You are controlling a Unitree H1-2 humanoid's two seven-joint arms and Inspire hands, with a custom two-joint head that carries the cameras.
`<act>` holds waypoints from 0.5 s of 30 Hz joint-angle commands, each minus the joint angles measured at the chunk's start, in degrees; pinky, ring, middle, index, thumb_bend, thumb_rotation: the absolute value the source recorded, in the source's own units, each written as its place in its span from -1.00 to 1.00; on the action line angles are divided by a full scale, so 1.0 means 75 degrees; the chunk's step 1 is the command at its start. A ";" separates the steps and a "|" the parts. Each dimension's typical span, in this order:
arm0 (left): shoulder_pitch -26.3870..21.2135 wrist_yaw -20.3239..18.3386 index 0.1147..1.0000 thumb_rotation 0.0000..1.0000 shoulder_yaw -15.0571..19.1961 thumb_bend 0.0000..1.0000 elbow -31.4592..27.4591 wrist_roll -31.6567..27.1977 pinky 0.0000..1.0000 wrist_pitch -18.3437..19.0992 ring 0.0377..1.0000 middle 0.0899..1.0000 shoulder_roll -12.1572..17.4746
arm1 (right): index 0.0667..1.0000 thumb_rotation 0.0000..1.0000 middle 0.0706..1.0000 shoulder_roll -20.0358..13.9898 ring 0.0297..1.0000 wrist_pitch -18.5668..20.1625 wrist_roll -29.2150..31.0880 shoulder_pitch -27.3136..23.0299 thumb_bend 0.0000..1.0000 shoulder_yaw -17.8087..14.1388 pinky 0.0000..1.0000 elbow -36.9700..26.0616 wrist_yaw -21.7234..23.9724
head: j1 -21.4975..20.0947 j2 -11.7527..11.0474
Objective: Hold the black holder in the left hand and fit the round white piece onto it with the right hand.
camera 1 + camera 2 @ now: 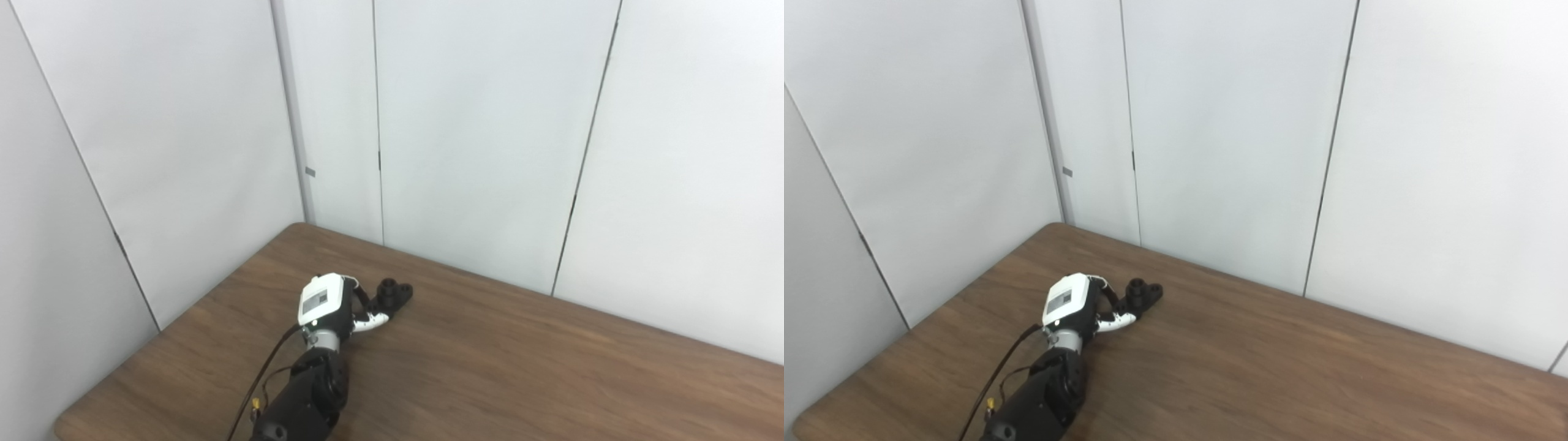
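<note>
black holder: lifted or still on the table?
On the table. The black holder rests on the wooden table, with the left hand at its near end; whether the fingers have closed on it cannot be told.

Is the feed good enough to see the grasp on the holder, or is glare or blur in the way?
Left eye view: even light, no glare, soft shadows; the left hand and black holder are small and dark, the contact unclear. Right eye view: the same, slightly soft; the fingers blend into the holder.
</note>
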 commanded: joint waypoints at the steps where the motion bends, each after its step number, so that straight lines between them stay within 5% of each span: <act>1: -0.0043 -0.0234 -0.17 -0.91 -0.0157 0.04 -0.0041 -0.0056 1.00 -0.0006 0.73 0.60 0.0066 | 0.65 -0.29 0.58 0.0006 0.45 -0.0154 -0.0061 0.0036 -0.29 -0.0021 0.18 -0.0323 -0.0062 | -0.0006 0.0016; 15: -0.0028 -0.0861 -0.17 -0.91 -0.0982 0.04 -0.0924 0.0072 1.00 -0.0160 0.76 0.65 0.0303 | 0.67 -0.22 0.60 0.0071 0.43 -0.0173 -0.0348 -0.0010 -0.28 0.0123 0.16 -0.0322 -0.0084 | -0.0595 0.0085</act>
